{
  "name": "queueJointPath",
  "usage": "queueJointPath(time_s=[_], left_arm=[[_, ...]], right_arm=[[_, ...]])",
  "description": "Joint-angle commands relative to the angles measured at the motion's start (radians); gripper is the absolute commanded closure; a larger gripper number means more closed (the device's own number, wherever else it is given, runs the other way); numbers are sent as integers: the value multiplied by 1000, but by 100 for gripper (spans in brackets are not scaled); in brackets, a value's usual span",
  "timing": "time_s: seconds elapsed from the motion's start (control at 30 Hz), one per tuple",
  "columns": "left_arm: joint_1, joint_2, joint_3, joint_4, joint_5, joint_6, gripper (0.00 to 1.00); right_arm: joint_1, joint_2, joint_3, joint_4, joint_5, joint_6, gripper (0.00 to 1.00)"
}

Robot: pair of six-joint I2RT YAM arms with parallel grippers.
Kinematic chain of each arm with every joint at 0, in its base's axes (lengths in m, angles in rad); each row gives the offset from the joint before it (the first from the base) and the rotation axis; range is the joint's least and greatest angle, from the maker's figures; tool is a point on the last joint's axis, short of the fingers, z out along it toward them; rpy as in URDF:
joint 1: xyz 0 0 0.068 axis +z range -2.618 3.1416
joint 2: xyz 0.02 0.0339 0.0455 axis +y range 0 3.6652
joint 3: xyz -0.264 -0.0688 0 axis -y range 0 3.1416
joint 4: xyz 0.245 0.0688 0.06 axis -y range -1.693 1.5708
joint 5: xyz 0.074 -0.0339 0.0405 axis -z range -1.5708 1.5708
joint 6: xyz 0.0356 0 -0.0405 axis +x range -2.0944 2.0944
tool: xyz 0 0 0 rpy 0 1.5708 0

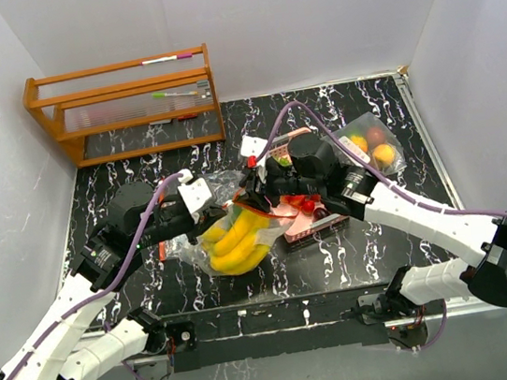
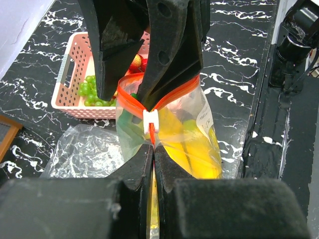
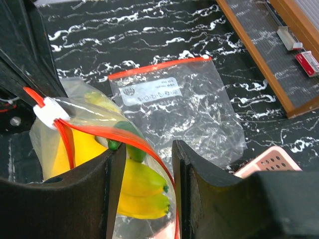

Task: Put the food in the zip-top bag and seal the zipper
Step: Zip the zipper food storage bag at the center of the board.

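The zip-top bag (image 1: 234, 242) holds a yellow banana bunch (image 3: 142, 191) and a green piece (image 3: 127, 144). My left gripper (image 2: 153, 147) is shut on the bag's orange zipper edge, just below the white slider (image 2: 150, 121). My right gripper (image 3: 147, 149) stands open, and the bag's orange rim and bananas show between its fingers (image 3: 199, 184). In the top view the left gripper (image 1: 206, 201) and right gripper (image 1: 255, 186) meet over the bag's mouth. Red berries (image 1: 305, 204) lie in the pink tray (image 1: 320, 226), and green grapes (image 2: 89, 92) show in the pink tray (image 2: 72, 74).
An empty clear bag (image 3: 179, 109) lies flat beside the filled one. A second bag of fruit (image 1: 372, 143) sits at the back right. A wooden rack (image 1: 128, 104) stands at the back left. White walls close in the black marbled table (image 1: 383, 238).
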Motion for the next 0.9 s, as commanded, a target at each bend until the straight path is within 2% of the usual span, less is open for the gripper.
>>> queueJointPath(time_s=[0.0,0.27,0.6,0.87], left_arm=[[1,-20,45,76,29,9,100],[1,-5,50,82,35,17,100],[1,-9,49,83,35,15,100],[2,0,45,95,44,13,100]], right_arm=[[4,-12,-12,143,-61,69,56],[43,-4,-22,166,-62,86,57],[43,-85,13,24,29,31,56],[43,-134,87,-121,52,-47,44]])
